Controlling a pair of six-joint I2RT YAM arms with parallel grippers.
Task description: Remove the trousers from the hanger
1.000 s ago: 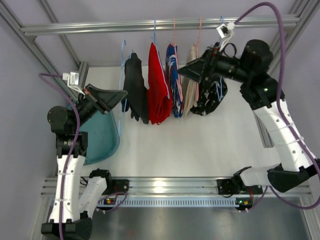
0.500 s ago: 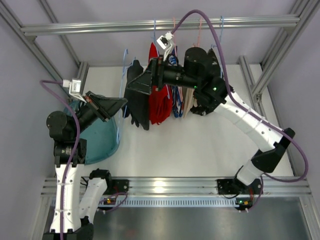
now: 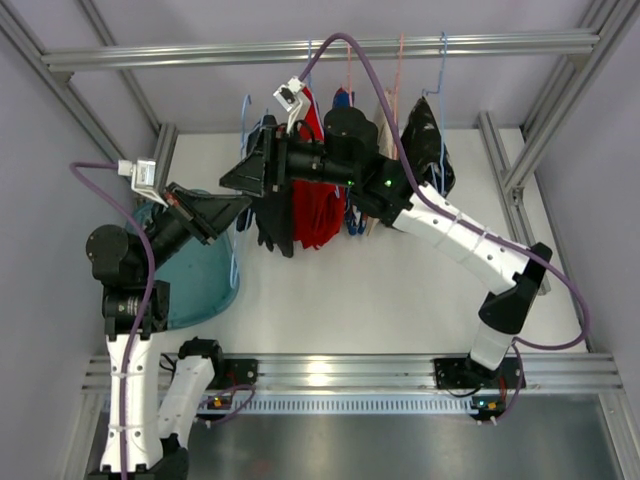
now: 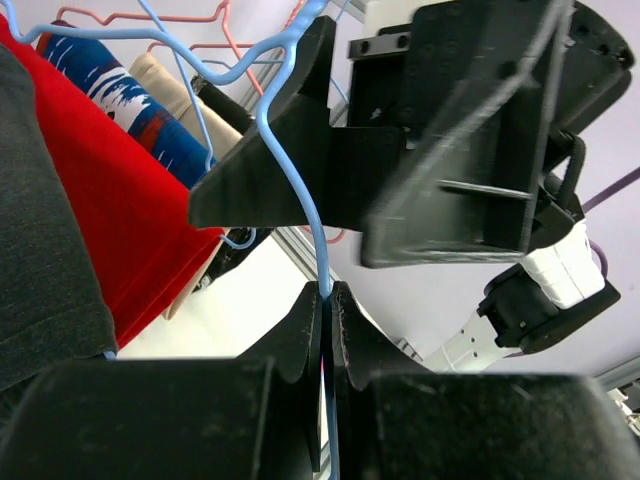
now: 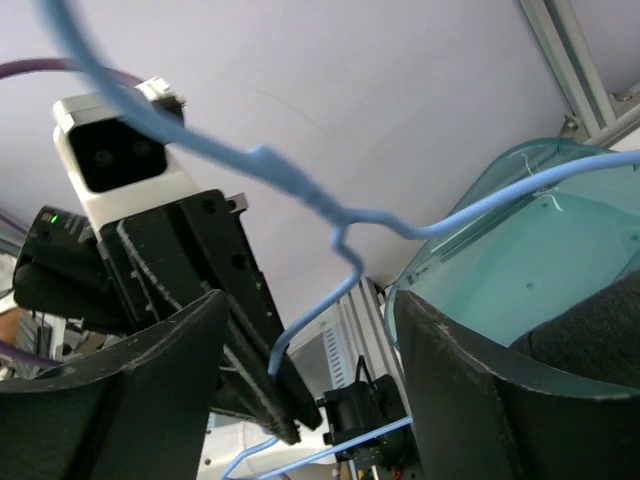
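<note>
1. Over the last second the left gripper (image 3: 238, 203) has barely shifted. It stays beside the teal bin (image 3: 205, 285), its fingers (image 4: 300, 340) pressed together on the wire of the light blue hanger (image 4: 290, 150).
2. The right gripper (image 3: 246, 172) has swung left along the row. A second ago it was at the blue-patterned and beige garments in the middle of the row, and half a second ago it was over the red trousers (image 3: 318, 215). Now it sits above the black trousers (image 3: 272, 222), close to the left gripper's tip. Its jaws stand wide apart with the hanger wire running between them, and they grip nothing.
3. The black patterned garment, earlier half covered by the right gripper, now hangs in plain view.
4. There are two arms and two pairs of trousers: the black pair at the left end of the row, the red pair just beside it on the right. Five garments hang below the rail (image 3: 200, 52) in all: black, red, a blue-patterned garment (image 4: 125, 100), a beige garment (image 3: 384, 112) and the black patterned one.
5. The right arm (image 3: 470, 245) covers the middle of both trousers, and I cannot tell whether the light blue hanger's hook is on the rail. The left wrist view cuts the black trousers off at its left edge, and the right wrist view shows only a corner of them.
</note>
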